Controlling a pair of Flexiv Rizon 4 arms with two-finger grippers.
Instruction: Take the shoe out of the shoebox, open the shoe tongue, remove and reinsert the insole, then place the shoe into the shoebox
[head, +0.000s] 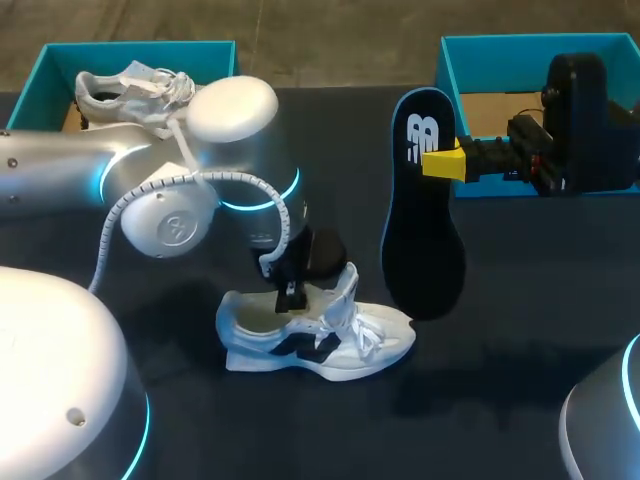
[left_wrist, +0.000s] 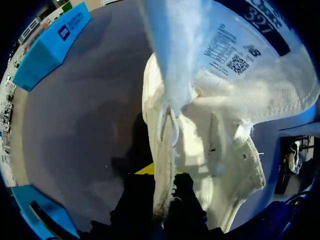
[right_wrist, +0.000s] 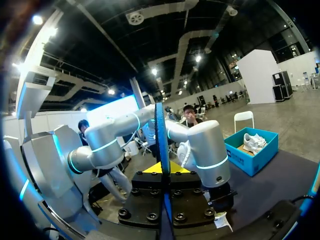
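**Insole out and hanging, tongue standing up on the shoe**

At the far left, a teal shoebox (head: 40, 80) holds a second white sneaker (head: 125, 90), apart from the work. The left claw (head: 292, 282) is clamped on the side collar of the white sneaker (head: 300, 338), which stands on its sole mid-desk (head: 520, 340). The claw holds the collar while the tongue stands up, seemingly so the mouth gapes for the insole. Just right of the shoe, the dark insole (head: 425, 230) hangs forefoot down. The right claw (head: 445, 163) pinches its edge near the heel, likely so the forefoot can lead the way in. Behind that claw, the right shoebox (head: 470, 50) shows its cardboard floor, probably where the shoe will go.
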